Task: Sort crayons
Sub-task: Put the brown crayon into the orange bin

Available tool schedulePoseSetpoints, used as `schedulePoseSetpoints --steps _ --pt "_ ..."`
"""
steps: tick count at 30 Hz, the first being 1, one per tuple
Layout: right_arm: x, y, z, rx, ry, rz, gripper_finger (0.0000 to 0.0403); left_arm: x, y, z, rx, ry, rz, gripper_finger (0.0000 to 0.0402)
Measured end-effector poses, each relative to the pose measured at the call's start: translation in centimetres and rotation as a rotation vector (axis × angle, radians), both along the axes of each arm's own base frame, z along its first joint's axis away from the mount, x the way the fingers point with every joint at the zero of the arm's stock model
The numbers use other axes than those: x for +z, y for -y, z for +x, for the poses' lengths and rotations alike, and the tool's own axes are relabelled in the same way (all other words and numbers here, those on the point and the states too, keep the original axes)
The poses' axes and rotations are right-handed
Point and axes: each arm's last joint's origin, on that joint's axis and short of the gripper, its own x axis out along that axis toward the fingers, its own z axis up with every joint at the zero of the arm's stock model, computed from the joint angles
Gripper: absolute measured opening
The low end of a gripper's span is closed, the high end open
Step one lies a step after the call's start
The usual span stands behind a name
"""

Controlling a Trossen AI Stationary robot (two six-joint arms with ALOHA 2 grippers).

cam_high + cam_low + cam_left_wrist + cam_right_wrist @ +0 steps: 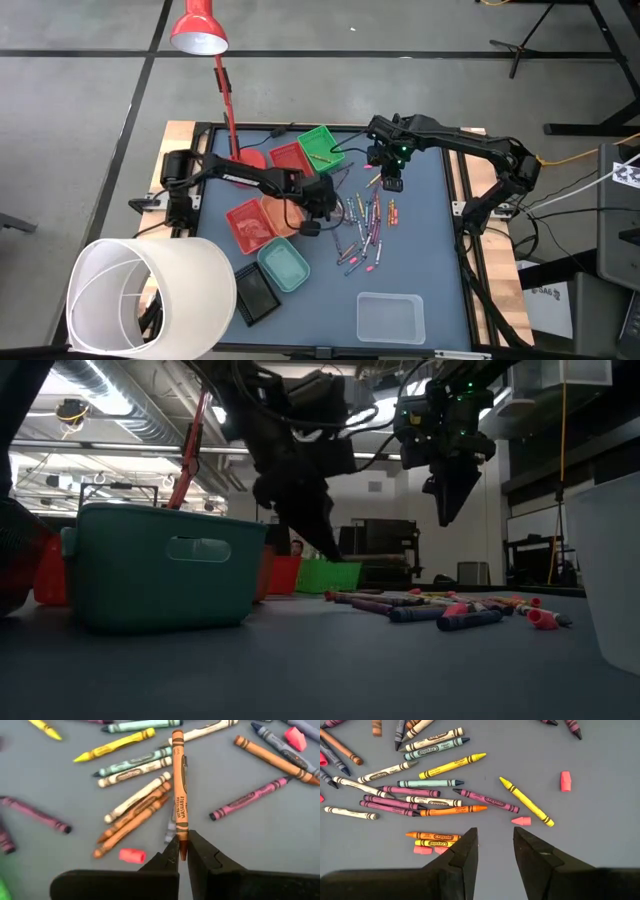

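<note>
counter (420,260): dark grey-blue top
crayons (365,228): thin wax sticks, mixed colours, scattered mid-counter
left gripper (182,851): at pile's left edge, fingers pinching orange paper-wrapped crayon (179,790)
right gripper (495,842): above pile's far end, fingers apart, nothing held

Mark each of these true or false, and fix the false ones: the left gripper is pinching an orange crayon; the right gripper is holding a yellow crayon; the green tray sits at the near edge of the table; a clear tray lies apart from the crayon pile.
1. The left gripper is shut on an orange crayon. True.
2. The right gripper holds a yellow crayon. False: its jaws stand open and empty above the crayons; the yellow crayon lies on the table.
3. The green tray sits at the table's near edge. False: it is at the far side, beside a red tray.
4. A clear tray lies apart from the crayon pile. True.
</note>
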Motion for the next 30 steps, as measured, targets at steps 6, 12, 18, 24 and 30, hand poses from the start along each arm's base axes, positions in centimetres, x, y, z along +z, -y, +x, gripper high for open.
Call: schedulePoseSetpoints --steps 6,12,18,24,30 --pt "0.0 0.0 0.0 0.000 0.000 0.000 0.0124 2.3 -0.5 -1.7 0.018 -0.037 -0.005 0.0002" --pt "0.0 0.0 0.0 -0.001 0.002 -0.001 0.0124 4.1 -0.2 -3.8 0.021 -0.126 -0.018 0.0002" --pt "0.0 0.1 0.1 0.000 0.013 -0.007 0.0124 5.0 0.0 -5.8 0.025 -0.241 -0.032 0.0002" --pt "0.1 0.2 0.5 0.000 0.050 -0.026 0.0124 4.9 0.2 -7.2 0.025 -0.368 -0.047 0.0002" --pt "0.2 0.4 0.7 0.000 0.079 -0.041 0.0124 4.8 0.3 -8.1 0.028 -0.467 -0.051 0.0002"
